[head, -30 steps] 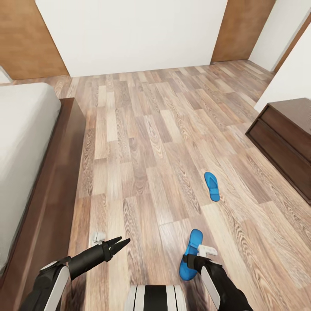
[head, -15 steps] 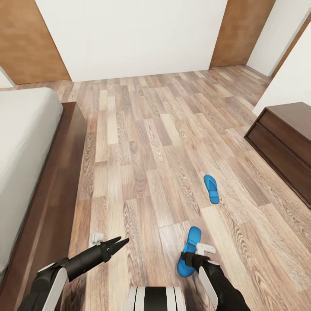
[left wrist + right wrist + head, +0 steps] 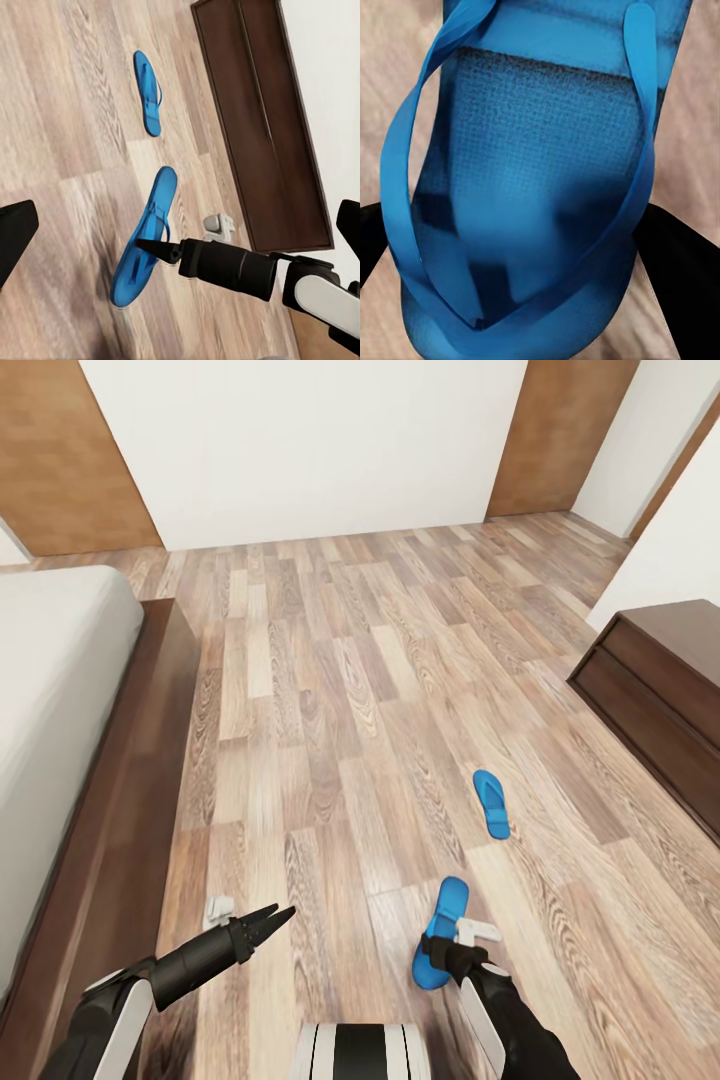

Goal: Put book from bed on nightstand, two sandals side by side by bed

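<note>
**Status: right claw holding one sandal; second sandal on floor**

The right claw point(image 3: 440, 950) grasps a blue sandal point(image 3: 440, 932) low over the wood-plank floor point(image 3: 330, 690). In the left wrist view, the dark tips of this claw point(image 3: 150, 246) meet at the strap of the held sandal point(image 3: 146, 236). The sandal hangs at a slant, toe end angled towards the robot. The right wrist view shows the footbed and both straps of the held sandal point(image 3: 536, 187) at close range, with a dark finger point(image 3: 679, 262) visible at the sandal's edge on each side. Whether the sandal's lower end touches the floor cannot be determined from these views.

The second sandal point(image 3: 490, 803) lies flat on the floor, ahead of the held one and somewhat to the robot's right, well apart from it. It also appears in the left wrist view point(image 3: 148, 91), near the long dark-wood cabinet point(image 3: 262, 120).

The left claw point(image 3: 262, 923) is open with nothing in it, fingers spread apart. It hovers above the floor, directed to the robot's right, near the bed frame.

The bed point(image 3: 150, 780) runs along the robot's left side, with a dark-brown wooden frame and a pale mattress point(image 3: 50, 690) on top. The long cabinet point(image 3: 650, 690) stands against the white wall on the robot's right. Both sandals are between bed and cabinet, the second one nearer the cabinet.
</note>
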Controlling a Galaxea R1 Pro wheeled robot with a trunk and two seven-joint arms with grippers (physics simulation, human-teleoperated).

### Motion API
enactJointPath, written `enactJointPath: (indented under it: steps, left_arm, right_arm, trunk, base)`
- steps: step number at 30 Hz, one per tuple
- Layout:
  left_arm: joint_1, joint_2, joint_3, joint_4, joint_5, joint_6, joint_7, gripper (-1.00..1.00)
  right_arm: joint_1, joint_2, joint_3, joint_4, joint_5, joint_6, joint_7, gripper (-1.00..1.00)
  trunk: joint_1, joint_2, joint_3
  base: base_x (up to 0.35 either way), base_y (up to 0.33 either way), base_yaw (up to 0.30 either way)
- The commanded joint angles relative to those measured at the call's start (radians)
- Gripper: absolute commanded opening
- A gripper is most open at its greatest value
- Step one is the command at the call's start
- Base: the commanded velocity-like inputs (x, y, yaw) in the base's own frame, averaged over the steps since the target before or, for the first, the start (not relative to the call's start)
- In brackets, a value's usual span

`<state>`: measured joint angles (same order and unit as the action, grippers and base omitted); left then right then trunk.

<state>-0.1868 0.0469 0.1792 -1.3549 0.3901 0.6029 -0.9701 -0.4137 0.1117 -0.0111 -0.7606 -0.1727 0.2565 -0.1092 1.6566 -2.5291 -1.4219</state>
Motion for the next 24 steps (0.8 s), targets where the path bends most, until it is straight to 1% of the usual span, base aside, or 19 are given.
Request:
enactJointPath:
  steps: [1, 14, 15, 24]
  left_arm:
    - [0.000, 0.000, 0.000, 0.000, 0.006, 0.008, -0.001, 1.00]
    - [0.000, 0.000, 0.000, 0.000, 0.006, 0.008, -0.001, 1.00]
    - [0.000, 0.000, 0.000, 0.000, 0.006, 0.008, -0.001, 1.00]
    - [0.000, -0.001, 0.000, 0.000, 0.006, 0.008, -0.001, 1.00]
  right_arm:
    - [0.000, 0.001, -0.001, -0.002, -0.010, -0.001, -0.004, -1.00]
    - [0.000, 0.000, -0.001, -0.002, -0.010, -0.071, -0.004, -1.00]
    - [0.000, 0.000, -0.001, -0.001, -0.010, -0.266, -0.004, -1.00]
    - [0.000, 0.000, -0.001, -0.001, -0.010, -0.266, -0.004, -1.00]
  trunk:
    - [0.000, 0.000, -0.001]
    - [0.000, 0.000, -0.001]
    - [0.000, 0.000, -0.001]
    - [0.000, 0.000, -0.001]
  base:
    - [0.041, 0.000, 0.000]
    - [0.008, 0.000, 0.000]
    - [0.000, 0.000, 0.000]
    - [0.000, 0.000, 0.000]
